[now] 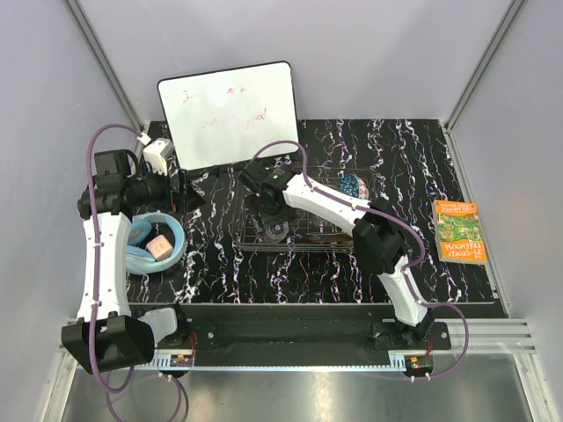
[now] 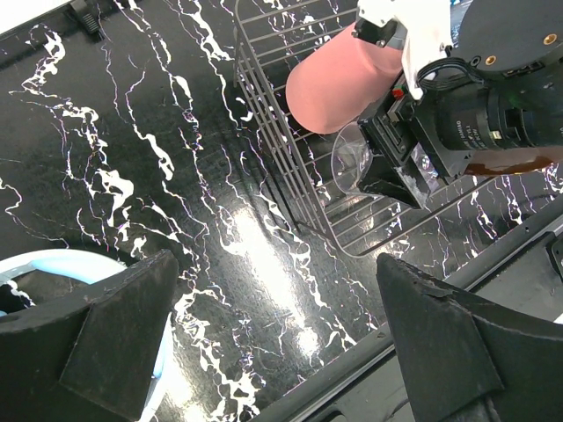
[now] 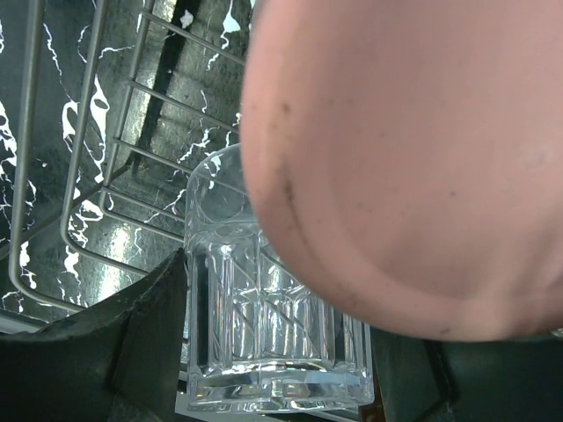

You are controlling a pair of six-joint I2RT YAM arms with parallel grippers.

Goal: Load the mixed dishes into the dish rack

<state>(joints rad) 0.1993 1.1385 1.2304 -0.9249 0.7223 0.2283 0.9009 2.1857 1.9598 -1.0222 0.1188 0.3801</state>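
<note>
The grey wire dish rack stands mid-table and shows in the left wrist view and the right wrist view. My right gripper is in the rack's left end, shut on a clear faceted glass, which also shows in the left wrist view. A pink plastic cup lies in the rack right beside the glass and fills the right wrist view. A blue patterned bowl sits at the rack's far side. My left gripper is open and empty over the table left of the rack.
A plain light-blue ring around a small pinkish block sits under the left arm. A white whiteboard leans at the back. A book lies at the right. A red-brown dish edge shows in the rack, mostly hidden by the right arm.
</note>
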